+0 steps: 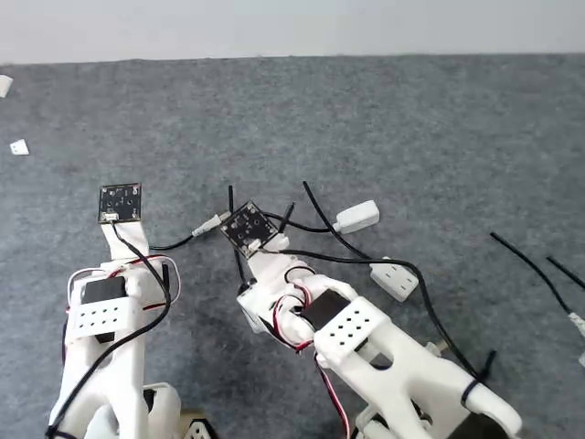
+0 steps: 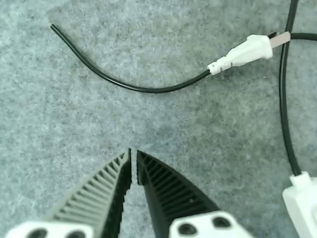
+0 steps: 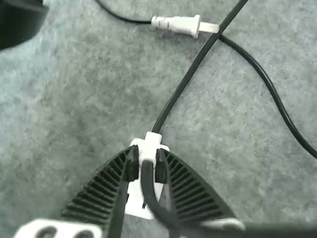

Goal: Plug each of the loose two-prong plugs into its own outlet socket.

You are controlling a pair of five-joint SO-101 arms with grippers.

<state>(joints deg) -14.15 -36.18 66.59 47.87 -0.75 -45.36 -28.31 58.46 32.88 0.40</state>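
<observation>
A loose white two-prong plug lies on the grey carpet, its black cable curling away; the same plug lies beyond my right gripper, and it shows as the plug between the two arms. My left gripper is shut on nothing, well short of it. My right gripper is shut on a white connector block with a black cable; I cannot tell whether it is plug or socket. Two white outlet sockets lie right of the arms.
Black cables cross the carpet around the right arm, and one cable runs beside the held block. More loose cable ends lie at the far right. Small white scraps sit at the far left.
</observation>
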